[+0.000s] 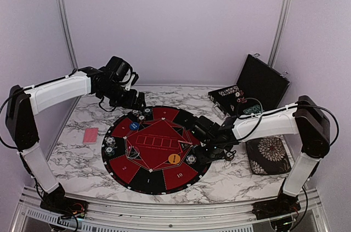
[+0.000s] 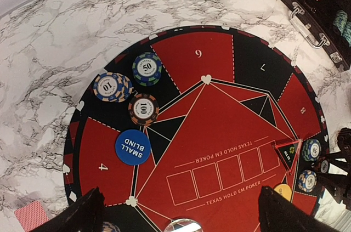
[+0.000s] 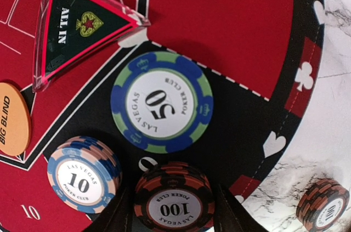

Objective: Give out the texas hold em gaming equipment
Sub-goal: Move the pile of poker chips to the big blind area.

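- We are midway through dealing out the poker gear: our right claw (image 3: 174, 210) sits low over seat 9 of the round poker mat (image 1: 164, 128), its fingers straddling a black-and-orange 100 chip stack (image 3: 174, 199), partly spread and, as we judge it, letting go rather than gripping.
- Just beside that stack stand a blue 10 chip stack (image 3: 82, 174) and a blue-green 50 chip stack (image 3: 162, 102); the orange big blind disc (image 3: 12, 119) and the all-in marker (image 3: 82, 26) lie nearby.
- Another 100 stack (image 3: 323, 204) sits off the mat on the marble counter (image 1: 82, 160), to the claw's right.
- Our left claw (image 2: 175, 226) hovers spread wide above the far-left seats, where three chip stacks (image 2: 131, 86) and the blue small blind disc (image 2: 132, 147) lie apart from it.
- Next, we judge, the right claw must lift straight up without tipping the stack, then fetch more chips from the black case (image 1: 252, 92).
- A pink-backed card (image 1: 90, 135) lies on the counter left of the mat.
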Available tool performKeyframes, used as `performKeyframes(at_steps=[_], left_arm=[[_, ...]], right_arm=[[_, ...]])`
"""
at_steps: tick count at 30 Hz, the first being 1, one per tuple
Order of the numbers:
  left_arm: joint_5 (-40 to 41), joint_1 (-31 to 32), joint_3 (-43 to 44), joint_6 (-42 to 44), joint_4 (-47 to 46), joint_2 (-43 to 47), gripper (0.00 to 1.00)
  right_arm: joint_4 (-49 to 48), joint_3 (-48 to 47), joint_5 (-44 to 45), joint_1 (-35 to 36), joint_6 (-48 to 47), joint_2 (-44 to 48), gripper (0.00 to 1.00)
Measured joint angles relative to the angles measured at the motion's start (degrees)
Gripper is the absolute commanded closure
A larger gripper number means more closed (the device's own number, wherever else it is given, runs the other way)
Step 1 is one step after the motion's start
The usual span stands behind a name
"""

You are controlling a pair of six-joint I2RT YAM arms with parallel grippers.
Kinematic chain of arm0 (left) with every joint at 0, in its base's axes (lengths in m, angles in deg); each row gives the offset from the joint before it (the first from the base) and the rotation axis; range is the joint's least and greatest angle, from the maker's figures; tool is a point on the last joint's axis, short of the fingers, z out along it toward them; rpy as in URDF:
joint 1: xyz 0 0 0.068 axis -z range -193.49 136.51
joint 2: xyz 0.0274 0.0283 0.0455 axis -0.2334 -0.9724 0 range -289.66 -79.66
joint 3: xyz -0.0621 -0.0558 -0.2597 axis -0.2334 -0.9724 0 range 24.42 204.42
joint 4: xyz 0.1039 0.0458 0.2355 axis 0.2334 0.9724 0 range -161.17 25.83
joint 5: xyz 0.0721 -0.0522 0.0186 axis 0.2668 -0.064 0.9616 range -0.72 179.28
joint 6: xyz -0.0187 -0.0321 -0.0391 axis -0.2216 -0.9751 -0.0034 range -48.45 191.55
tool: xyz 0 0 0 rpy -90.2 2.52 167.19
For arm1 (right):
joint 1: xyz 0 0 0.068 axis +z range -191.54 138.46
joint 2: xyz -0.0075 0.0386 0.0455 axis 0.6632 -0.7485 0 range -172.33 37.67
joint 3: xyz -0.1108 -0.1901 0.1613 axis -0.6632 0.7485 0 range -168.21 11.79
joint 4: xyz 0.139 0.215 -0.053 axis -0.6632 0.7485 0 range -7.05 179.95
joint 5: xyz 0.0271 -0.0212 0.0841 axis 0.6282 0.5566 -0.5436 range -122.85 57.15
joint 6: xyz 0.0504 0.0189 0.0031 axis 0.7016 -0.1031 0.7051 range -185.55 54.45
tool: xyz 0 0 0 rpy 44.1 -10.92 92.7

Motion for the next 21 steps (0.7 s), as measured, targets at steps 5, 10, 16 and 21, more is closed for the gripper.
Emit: performKeyframes(at_steps=[5,10,16,21], left_arm=[[-0.20,0.00,0.00,0.00,0.00,0.00,0.01],[-0.44,0.00,0.00,0.00,0.00,0.00,0.01],[-0.48,0.00,0.00,-0.02,0.00,0.00,0.01],[-0.48,0.00,0.00,-0.02,-0.02,0.00,0.01]], right_arm=[[-0.04,0.00,-0.02,0.02,0.09,0.02,0.50],[0.15,0.00,0.07,0.02,0.11,0.22,0.50],[1.27,-0.02,0.52,0.02,0.11,1.62,0.49],[2.84,-0.57,1.07,0.02,0.09,3.37,0.49]])
